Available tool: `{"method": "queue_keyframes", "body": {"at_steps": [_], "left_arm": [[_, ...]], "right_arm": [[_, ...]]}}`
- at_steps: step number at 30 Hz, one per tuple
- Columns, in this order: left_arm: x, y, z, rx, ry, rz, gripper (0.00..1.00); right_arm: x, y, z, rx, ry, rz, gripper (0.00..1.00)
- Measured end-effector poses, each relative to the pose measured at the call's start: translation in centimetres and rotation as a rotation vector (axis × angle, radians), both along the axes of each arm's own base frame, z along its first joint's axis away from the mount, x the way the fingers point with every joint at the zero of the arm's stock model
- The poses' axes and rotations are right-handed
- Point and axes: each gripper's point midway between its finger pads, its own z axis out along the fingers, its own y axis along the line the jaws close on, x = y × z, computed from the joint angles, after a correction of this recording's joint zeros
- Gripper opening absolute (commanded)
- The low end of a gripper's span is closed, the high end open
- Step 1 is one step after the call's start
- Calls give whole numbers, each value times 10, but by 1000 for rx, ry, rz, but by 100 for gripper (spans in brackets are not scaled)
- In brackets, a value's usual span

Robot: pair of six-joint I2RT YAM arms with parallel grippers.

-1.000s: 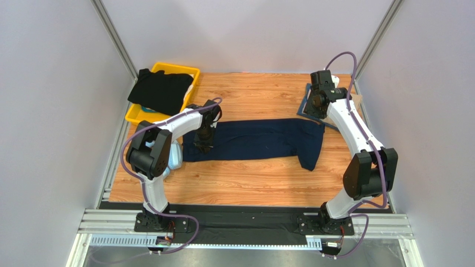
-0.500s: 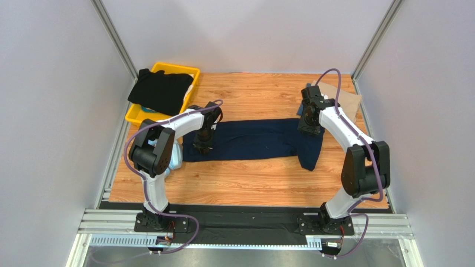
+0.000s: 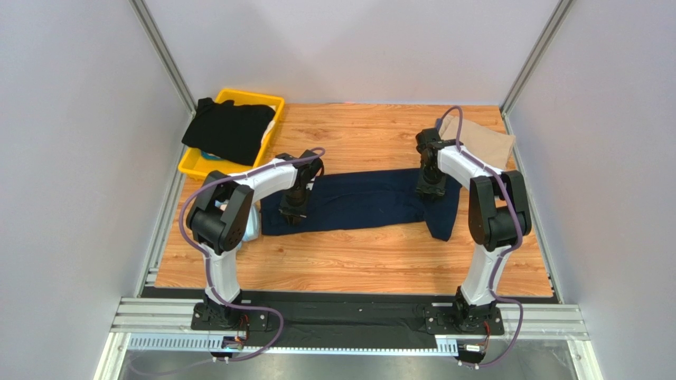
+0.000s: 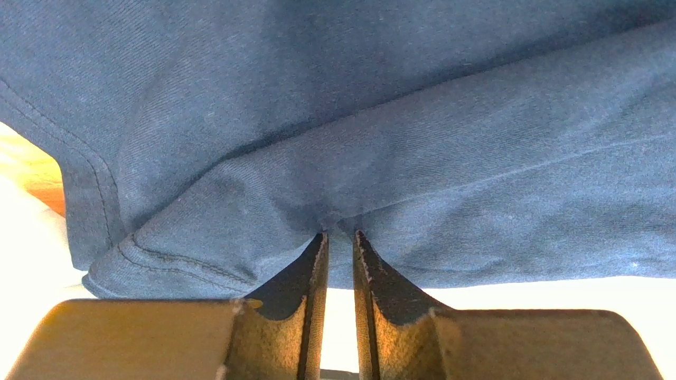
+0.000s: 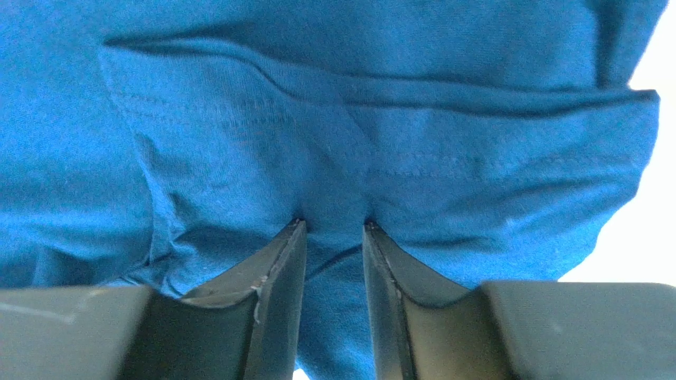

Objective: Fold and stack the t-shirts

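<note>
Reaching down at opposite ends, left tool pinches and right tool is closing on the navy t-shirt.

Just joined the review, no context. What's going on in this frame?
Both arms are working the navy t-shirt, which lies stretched out across the table. The left gripper is pinched on cloth at its left end, and the right gripper is closing on cloth near its right end. A stack is started: the tan t-shirt lies on a blue cloth at the far right corner, and the black t-shirt is draped over the yellow bin at far left.
</note>
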Motion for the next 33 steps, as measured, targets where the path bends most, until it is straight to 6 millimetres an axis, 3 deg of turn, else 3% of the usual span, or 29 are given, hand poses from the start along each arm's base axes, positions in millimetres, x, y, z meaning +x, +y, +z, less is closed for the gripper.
{"method": "queue_keyframes", "body": {"at_steps": [2,3,6,16,21,28,33], "left_arm": [[-2,-2,0,2,4,-7,22],[-4,-3,-1,0,8,-12,21],[-11,-6,-1,-8,22,-25,20],[-56,-19,-2,-38,110,-86,19],[-79,-24,-2,-36,144,-119,19],[-108,-30,-2,-42,182,-157,19],[-117,-31,-2,-48,194,-164,19]], "right_arm": [[1,1,-5,-1,16,3,24],[2,2,-9,4,27,3,13],[3,4,-13,9,51,11,0],[4,18,-14,21,76,68,0],[5,50,-14,22,84,163,0],[14,110,-14,52,93,299,0],[28,133,-12,81,96,338,1]]}}
